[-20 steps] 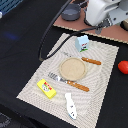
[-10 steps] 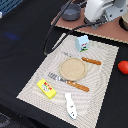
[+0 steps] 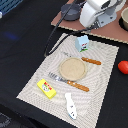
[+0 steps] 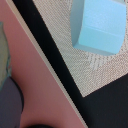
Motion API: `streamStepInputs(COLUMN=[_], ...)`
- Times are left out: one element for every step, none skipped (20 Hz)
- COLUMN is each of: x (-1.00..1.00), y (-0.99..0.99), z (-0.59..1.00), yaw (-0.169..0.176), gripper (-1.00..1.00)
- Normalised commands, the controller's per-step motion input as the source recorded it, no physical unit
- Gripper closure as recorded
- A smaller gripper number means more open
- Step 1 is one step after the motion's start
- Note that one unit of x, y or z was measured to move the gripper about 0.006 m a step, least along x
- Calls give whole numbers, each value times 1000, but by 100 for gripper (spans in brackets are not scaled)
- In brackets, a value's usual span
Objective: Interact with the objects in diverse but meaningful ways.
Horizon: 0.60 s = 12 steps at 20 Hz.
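Note:
The pale blue milk carton (image 3: 82, 43) stands upright at the far edge of the striped placemat (image 3: 105, 82). In the wrist view its pale blue top (image 4: 97, 25) fills the upper part of the picture. The red tomato (image 3: 123, 67) lies off the mat on the exterior view's right. The flat yellow box (image 3: 46, 88) and the white-and-blue fish (image 3: 71, 105) lie at the mat's near edge. My gripper (image 3: 95, 21) hangs above and just behind the carton. One of its fingers shows at the left edge of the wrist view.
A round tan plate (image 3: 73, 68) sits mid-mat, with an orange-handled knife (image 3: 91, 61) and fork (image 3: 70, 82) beside it. A grey pot stands on a pinkish board (image 4: 45, 85) behind the mat. A black cable (image 3: 52, 40) runs beside the mat.

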Motion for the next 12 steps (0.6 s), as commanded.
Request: streamStepInputs(x=[-1000,-1000,-1000,-969,-914,-874,-871,-891,-903,-869,-866,-840], y=[0,0,0,0,0,0,0,0,0,0,-6,-29], z=[-291,-300,-309,-323,-329,-337,-366,-380,-397,-417,-400,-397], yaw=[0,0,0,-1,-6,-17,-16,-11,-5,-7,-14,-18], gripper=[-100,-100,-100,-100,-100,-100,-100,-100,-100,-100,-100,-100])
